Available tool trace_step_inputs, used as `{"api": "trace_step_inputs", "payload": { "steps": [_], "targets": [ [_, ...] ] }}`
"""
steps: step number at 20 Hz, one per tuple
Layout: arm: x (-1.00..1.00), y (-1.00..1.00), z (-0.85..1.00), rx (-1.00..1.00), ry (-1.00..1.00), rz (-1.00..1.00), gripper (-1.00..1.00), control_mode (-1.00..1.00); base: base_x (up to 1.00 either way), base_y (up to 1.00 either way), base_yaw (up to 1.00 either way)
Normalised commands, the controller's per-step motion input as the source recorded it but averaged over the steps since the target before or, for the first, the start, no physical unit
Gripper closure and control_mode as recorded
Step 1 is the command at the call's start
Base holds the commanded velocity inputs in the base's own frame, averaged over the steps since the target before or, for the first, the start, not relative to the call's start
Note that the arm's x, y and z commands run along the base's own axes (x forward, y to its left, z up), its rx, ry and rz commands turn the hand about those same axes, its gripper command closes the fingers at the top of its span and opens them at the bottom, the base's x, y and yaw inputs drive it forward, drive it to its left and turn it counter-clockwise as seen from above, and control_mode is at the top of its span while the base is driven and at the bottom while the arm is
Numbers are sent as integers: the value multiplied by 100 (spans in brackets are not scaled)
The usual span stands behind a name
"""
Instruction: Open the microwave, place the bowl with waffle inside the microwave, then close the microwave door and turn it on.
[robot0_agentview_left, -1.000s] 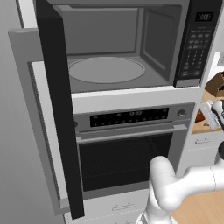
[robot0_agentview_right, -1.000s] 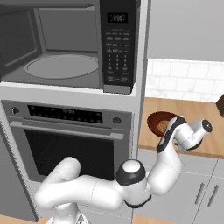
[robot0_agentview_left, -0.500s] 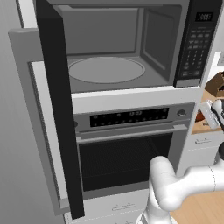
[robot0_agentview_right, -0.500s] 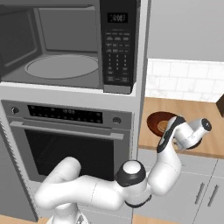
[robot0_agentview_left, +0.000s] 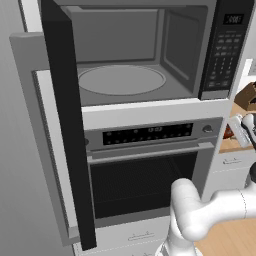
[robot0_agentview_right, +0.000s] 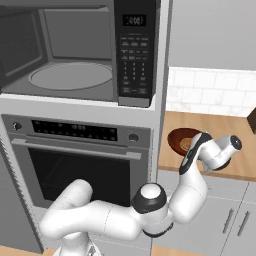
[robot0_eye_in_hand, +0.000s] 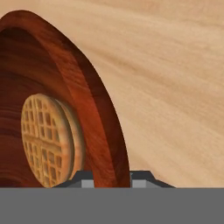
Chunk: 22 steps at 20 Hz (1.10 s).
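The microwave (robot0_agentview_left: 150, 65) stands with its cavity showing, and the round turntable (robot0_agentview_left: 121, 80) is bare. The microwave door (robot0_agentview_left: 65, 120) is swung wide open to the left, edge-on to me. To the right of the oven column, the reddish-brown bowl (robot0_agentview_right: 176, 139) rests on the wooden counter with the waffle (robot0_agentview_right: 186, 145) in it. My gripper (robot0_agentview_right: 189, 157) reaches it from the right. In the hand view my gripper (robot0_eye_in_hand: 111, 179) is shut on the bowl (robot0_eye_in_hand: 89, 109), one tip on each side of the rim, with the waffle (robot0_eye_in_hand: 46, 138) just inside.
An oven (robot0_agentview_left: 145, 175) with a horizontal bar handle sits under the microwave. The keypad (robot0_agentview_right: 134, 55) is on the microwave's right side. The counter (robot0_agentview_right: 220, 127) runs right below a white tiled backsplash (robot0_agentview_right: 210, 90). My own arm curls low before the oven.
The jaws have closed onto the bowl's rim. The arm and the bowl have hardly shifted; the microwave door stays open.
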Motion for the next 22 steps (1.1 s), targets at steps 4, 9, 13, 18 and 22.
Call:
{"api": "trace_step_inputs", "payload": {
  "steps": [4,9,13,18,22],
  "targets": [
    [-1,-2,4,0,0,0,100,-100,0,0,0],
    [-65,-30,29,0,0,-22,100,-100,0,0,0],
    [-99,-32,31,0,-1,-20,100,-100,0,0,0],
    [-100,6,59,0,-1,-15,100,-100,0,0,0],
    [-100,6,53,0,-4,-5,100,-100,0,0,0]
  ]
}}
